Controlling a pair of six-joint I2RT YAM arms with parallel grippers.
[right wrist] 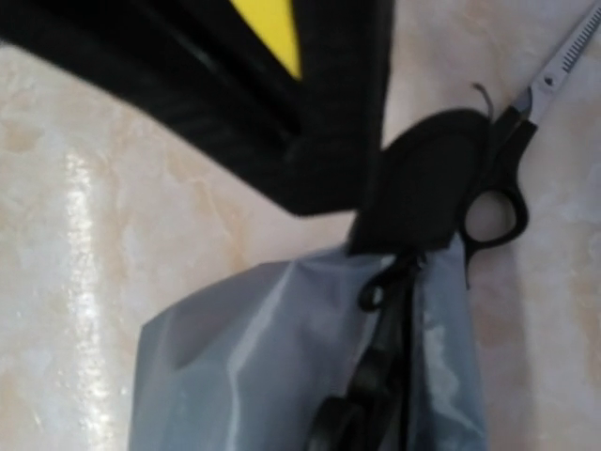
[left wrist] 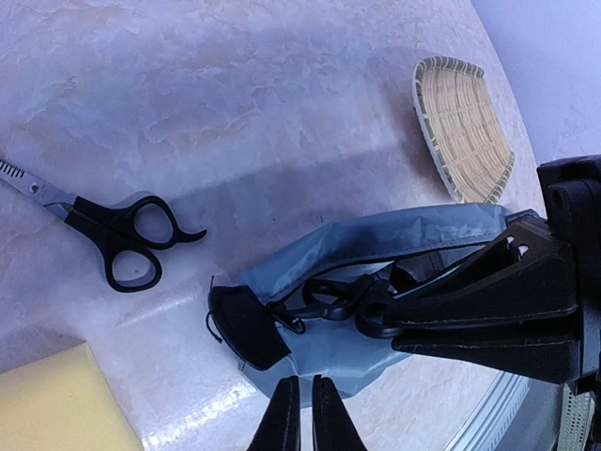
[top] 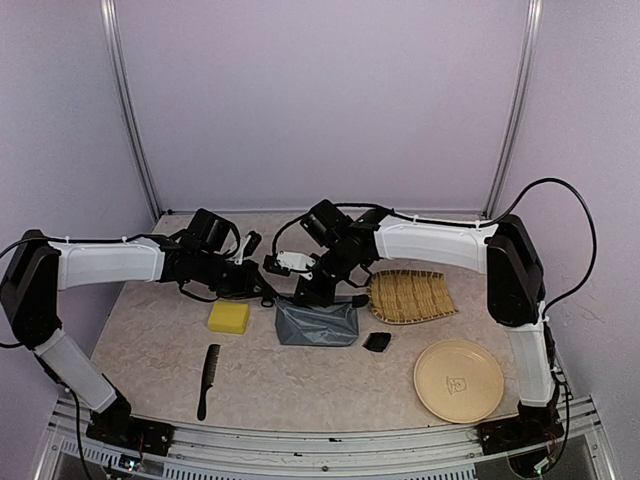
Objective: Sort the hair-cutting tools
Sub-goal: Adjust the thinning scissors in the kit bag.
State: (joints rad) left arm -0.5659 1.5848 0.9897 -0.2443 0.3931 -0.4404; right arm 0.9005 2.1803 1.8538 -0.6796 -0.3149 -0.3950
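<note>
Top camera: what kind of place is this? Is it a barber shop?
Probably a robot test booth, not a barber shop: a left arm and right arm mounted at the table edge, plain walls with metal posts, and a comb lying out.

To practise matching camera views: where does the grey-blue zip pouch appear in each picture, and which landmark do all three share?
Top external: grey-blue zip pouch at the table's centre, right of the yellow sponge.
Left wrist: lower middle to right; sponge in bottom-left corner.
Right wrist: bottom half, centre; sponge a yellow sliver at top.
Shared landmark: the yellow sponge.
</note>
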